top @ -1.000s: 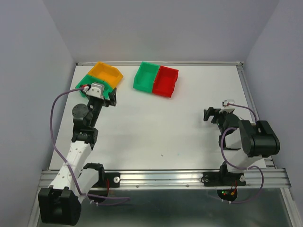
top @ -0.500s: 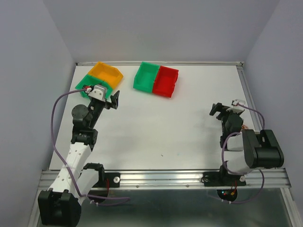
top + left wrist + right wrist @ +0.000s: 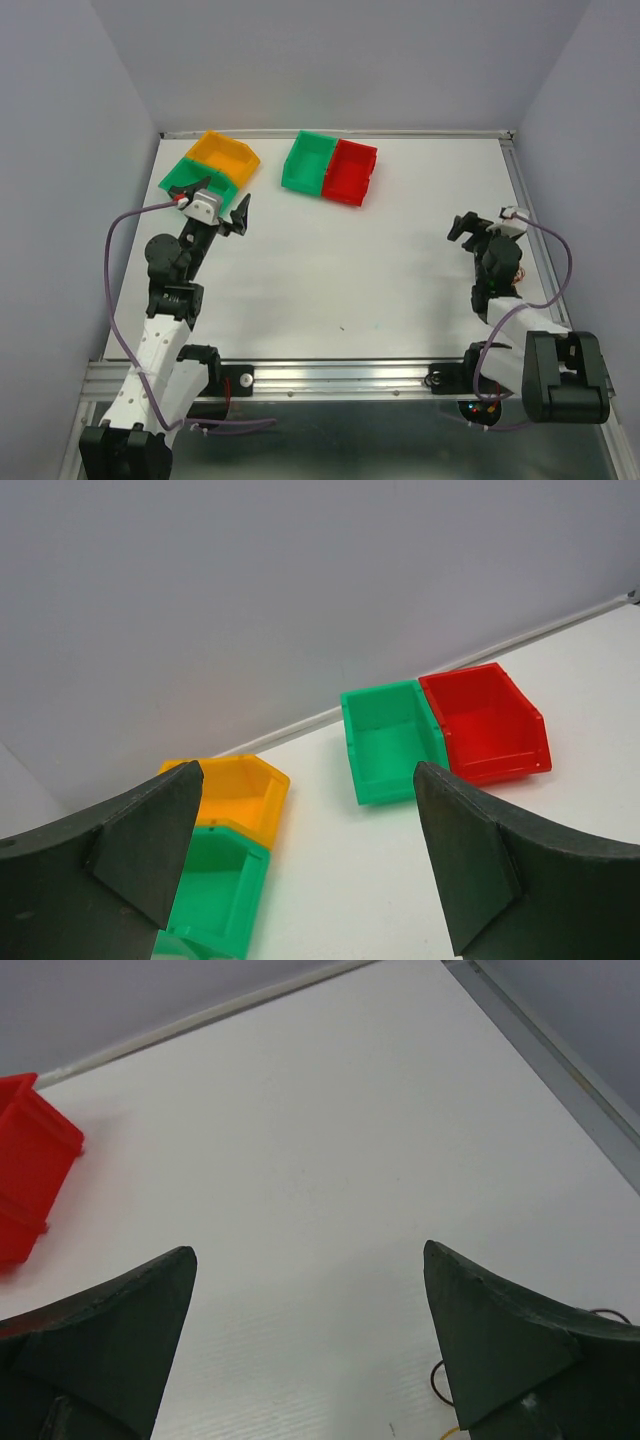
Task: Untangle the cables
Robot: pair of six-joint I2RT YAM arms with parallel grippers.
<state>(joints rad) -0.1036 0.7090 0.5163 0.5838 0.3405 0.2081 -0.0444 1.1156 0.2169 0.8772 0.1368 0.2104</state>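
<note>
**Both grippers open and empty; cables lay unheld by the right edge**

Right gripper (image 3: 308, 1250) hovered low over the white matte table (image 3: 380, 260) close to its right edge, jaws spread wide with nothing between them; left gripper (image 3: 308, 780) gaped empty too, above the far-left corner.

Cables (image 3: 434, 1380): hair-thin floppy wires, a dark loop and an orange strand; the right wrist view showed only a sliver, just beside the right-hand finger, toward the near-right corner; in the top view the right arm hid most of them; could not tell how they were tangled.

Risks, as judged:
- wires far thinner than a finger, so a close could miss, or pinch several strands together and tighten the tangle
- bundle lay near the right edge, so a sideways drag might pull it off the table
- bundle mostly out of camera sight, so aiming would be poor
- left gripper well apart from the cables, so it could not yet hold them for a two-handed pull

Surface: flat, plain white; an orange plastic bin (image 3: 225, 150) touched a green plastic bin (image 3: 178, 178) at the far-left corner; a second green plastic bin (image 3: 307, 162) and a red plastic bin (image 3: 352, 172) sat side by side, touching, at mid far edge; an aluminium rail (image 3: 350, 375) ran along the near edge.

Room: pale grey-lilac walls (image 3: 350, 60) closed in the far, left and right sides.
</note>
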